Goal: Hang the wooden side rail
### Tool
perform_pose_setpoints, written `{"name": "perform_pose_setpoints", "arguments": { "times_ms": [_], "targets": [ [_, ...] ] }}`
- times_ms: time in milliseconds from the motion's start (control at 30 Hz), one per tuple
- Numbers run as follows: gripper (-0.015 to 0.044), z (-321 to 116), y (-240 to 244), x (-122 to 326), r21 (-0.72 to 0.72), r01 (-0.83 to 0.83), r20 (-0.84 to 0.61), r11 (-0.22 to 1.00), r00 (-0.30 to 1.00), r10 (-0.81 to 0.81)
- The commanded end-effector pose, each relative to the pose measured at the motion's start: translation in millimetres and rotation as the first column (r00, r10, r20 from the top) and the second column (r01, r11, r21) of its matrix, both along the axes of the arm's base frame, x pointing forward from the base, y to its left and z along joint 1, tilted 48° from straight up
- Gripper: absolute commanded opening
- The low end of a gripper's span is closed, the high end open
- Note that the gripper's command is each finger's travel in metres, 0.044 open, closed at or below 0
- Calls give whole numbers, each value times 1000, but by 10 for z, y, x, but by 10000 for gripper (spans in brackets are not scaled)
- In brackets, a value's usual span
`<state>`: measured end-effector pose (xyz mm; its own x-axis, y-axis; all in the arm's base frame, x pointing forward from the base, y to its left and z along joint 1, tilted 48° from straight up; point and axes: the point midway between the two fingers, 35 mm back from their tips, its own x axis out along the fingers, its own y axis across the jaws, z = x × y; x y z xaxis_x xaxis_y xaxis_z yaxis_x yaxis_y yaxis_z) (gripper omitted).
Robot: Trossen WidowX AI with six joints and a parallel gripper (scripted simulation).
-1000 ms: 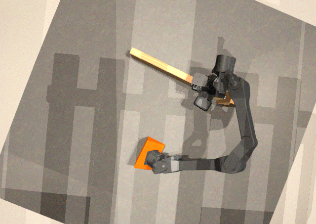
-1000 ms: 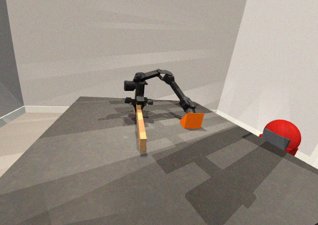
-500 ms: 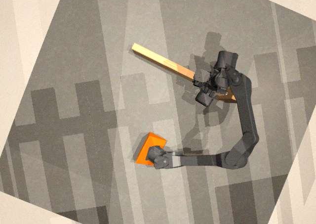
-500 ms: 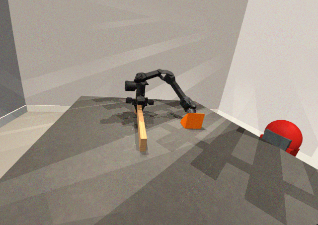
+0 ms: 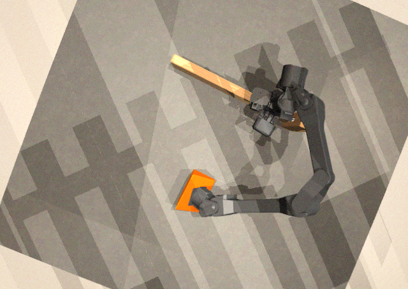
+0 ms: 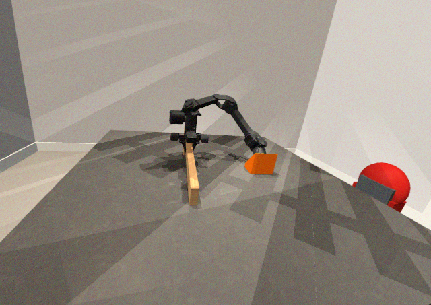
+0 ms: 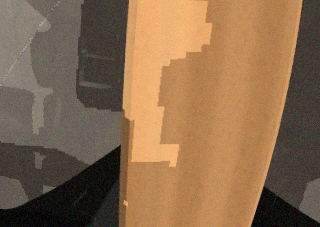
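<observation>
The wooden side rail [image 5: 210, 77] [image 6: 191, 171] runs from its far end, which appears to rest on the table, to my gripper. My gripper [image 5: 262, 110] [image 6: 189, 139] is shut on the rail near its hook end, with one finger on each side. The brown headboard post [image 5: 296, 125] stands just beyond the gripper, mostly hidden by the arm. Small bright specks show on it in the top view, but I cannot tell pins from hooks. A wooden surface [image 7: 225, 112] fills the middle of the wrist view and hides the fingertips. The hooks, slot and their contact are hidden.
The arm arches over from its base beside an orange wedge-shaped block [image 5: 187, 193] [image 6: 264, 163]. A red ball [image 6: 386, 180] with a grey panel [image 6: 375, 188] is beyond the table's edge at the right in the exterior view. Striped shadows cross the table.
</observation>
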<state>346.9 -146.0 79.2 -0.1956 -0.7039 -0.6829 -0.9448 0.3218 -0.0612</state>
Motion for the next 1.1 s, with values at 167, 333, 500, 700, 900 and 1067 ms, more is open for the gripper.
{"name": "perform_pose_setpoints", "arguments": {
  "times_ms": [167, 333, 500, 700, 900, 1067],
  "targets": [
    [0, 19, -13, 12, -10, -5, 8, 1000, 1000, 5],
    [0, 13, -19, 11, -10, -5, 8, 1000, 1000, 5],
    [0, 8, -24, 9, -10, -5, 8, 1000, 1000, 5],
    [0, 2, -30, 8, -10, -5, 8, 1000, 1000, 5],
    [131, -20, -20, -8, 0, -2, -1, 1000, 1000, 2],
    [263, -20, -20, -8, 0, -2, -1, 1000, 1000, 2]
  ]
}}
